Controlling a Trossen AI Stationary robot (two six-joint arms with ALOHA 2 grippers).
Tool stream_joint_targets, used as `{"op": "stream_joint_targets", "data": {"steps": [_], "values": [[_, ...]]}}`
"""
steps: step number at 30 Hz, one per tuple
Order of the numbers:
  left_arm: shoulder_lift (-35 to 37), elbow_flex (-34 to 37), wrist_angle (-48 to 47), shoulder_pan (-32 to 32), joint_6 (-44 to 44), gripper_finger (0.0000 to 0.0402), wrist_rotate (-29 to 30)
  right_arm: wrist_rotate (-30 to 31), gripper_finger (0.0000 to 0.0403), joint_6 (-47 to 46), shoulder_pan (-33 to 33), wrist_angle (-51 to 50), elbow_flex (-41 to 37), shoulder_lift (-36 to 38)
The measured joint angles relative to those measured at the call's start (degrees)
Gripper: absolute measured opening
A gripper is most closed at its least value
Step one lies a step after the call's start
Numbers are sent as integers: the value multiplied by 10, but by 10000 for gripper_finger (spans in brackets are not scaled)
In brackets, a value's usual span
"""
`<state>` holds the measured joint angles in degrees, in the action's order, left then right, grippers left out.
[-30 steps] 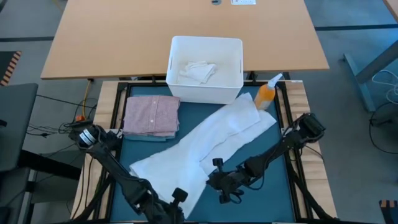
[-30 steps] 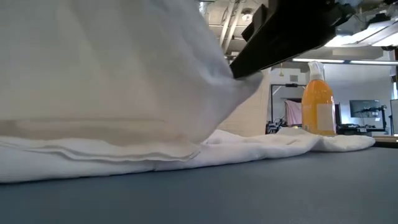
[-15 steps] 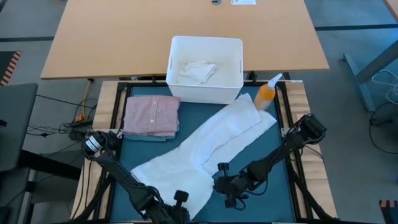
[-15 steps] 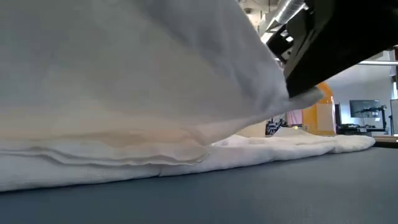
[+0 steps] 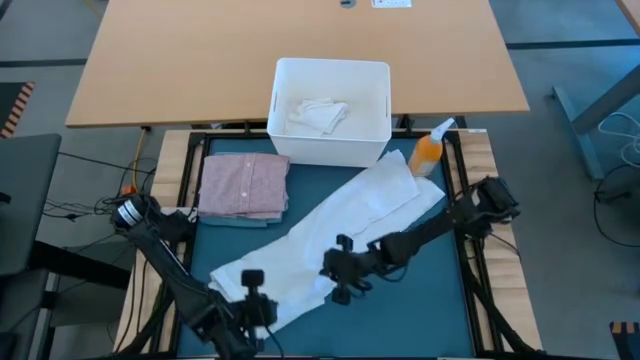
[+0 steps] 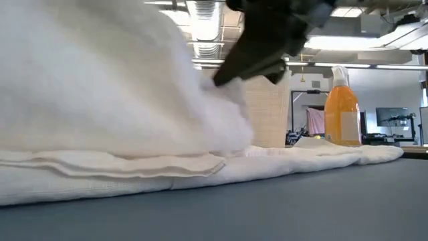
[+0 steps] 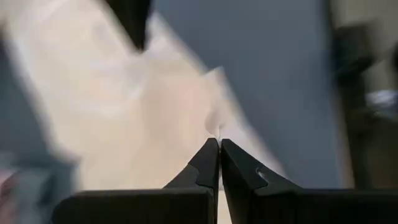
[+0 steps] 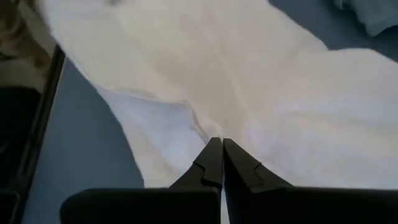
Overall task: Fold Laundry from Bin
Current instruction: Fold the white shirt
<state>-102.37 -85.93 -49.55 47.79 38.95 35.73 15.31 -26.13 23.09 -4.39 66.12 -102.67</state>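
Overhead arrangement: a long white cloth (image 5: 340, 225) is spread diagonally across the teal-blue mat (image 5: 430, 300), one end lying near the orange spray bottle (image 5: 428, 150) and the white bin (image 5: 330, 108), the other near the mat's front left corner. The right gripper (image 5: 338, 272) is positioned over the middle of the cloth; its jaws are pressed together on a pinch of the white fabric, as seen in the right wrist view (image 8: 217, 146). The left gripper (image 5: 252, 300) is placed at the cloth's front left end, jaws likewise closed with a thin edge of fabric caught at the fingertips (image 7: 217, 144). In the low view the lifted portion of the cloth (image 6: 100, 80) is seen raised above the layers resting flat on the mat, held beneath a dark gripper (image 6: 267, 37). A folded dusty pink shirt (image 5: 245, 183) is laid on a blue garment (image 5: 240, 221) at the mat's rear left, apart from the cloth. Crumpled white pieces (image 5: 318, 113) are contained in the bin
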Motion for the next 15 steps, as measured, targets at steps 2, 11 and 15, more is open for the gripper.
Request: {"op": "stream_joint_targets", "data": {"steps": [2,11,15], "values": [[6,0,-60,0,33,0,3,-18,21,4,-22,-1,10,0],[9,53,-160,-2,118,0,-4,-51,21,11,-122,-5,18,0],[9,95,-136,-13,128,0,-22,-58,22,13,-146,-8,18,0]]}}
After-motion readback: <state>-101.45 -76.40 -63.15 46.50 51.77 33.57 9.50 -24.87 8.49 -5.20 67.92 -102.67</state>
